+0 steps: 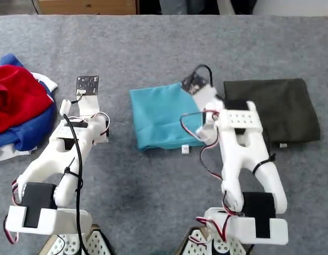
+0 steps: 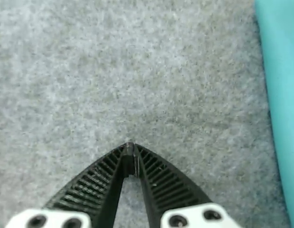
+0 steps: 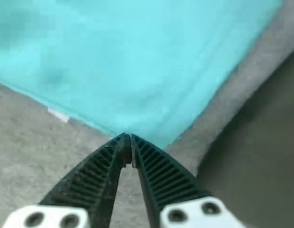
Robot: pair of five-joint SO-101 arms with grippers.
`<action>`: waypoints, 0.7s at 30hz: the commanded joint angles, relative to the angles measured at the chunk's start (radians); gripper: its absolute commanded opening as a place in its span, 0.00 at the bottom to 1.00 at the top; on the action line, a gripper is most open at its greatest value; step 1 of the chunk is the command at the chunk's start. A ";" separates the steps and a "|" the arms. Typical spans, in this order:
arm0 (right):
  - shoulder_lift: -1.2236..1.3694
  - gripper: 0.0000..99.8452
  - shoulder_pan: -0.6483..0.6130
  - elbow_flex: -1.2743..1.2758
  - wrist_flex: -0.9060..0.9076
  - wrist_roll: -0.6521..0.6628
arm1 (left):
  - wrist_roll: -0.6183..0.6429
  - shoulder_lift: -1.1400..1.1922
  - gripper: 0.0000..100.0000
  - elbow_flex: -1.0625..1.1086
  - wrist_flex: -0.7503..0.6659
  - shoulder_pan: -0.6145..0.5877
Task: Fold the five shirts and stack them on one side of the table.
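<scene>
Your teal shirt [image 1: 161, 114] lies folded at centre frame, the dark shirt [image 1: 278, 109] folded at right, and a red-and-blue heap [image 1: 18, 101] waits at far left. Both grippers are pressed together and empty: the left gripper [image 2: 130, 148] is over bare table [image 1: 153, 48], the right gripper [image 3: 128, 138] at the teal edge. Stacking looks next: spread the right fingers and grip that edge.

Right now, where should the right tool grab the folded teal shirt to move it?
The teal shirt lies flat and folded, so likely take its near right corner, coming low from the bare gap beside the dark shirt. The right tool sits shut at that corner; open it first.
</scene>
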 commanded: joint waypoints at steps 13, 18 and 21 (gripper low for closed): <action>-0.254 0.01 0.032 -0.102 0.115 -0.003 | 0.003 -0.046 0.03 0.004 -0.012 -0.007; -0.344 0.01 -0.029 -0.357 0.322 -0.009 | 0.003 -0.046 0.03 0.005 -0.012 -0.008; -0.306 0.01 -0.072 -0.521 0.370 -0.046 | 0.003 -0.046 0.03 0.005 -0.012 -0.008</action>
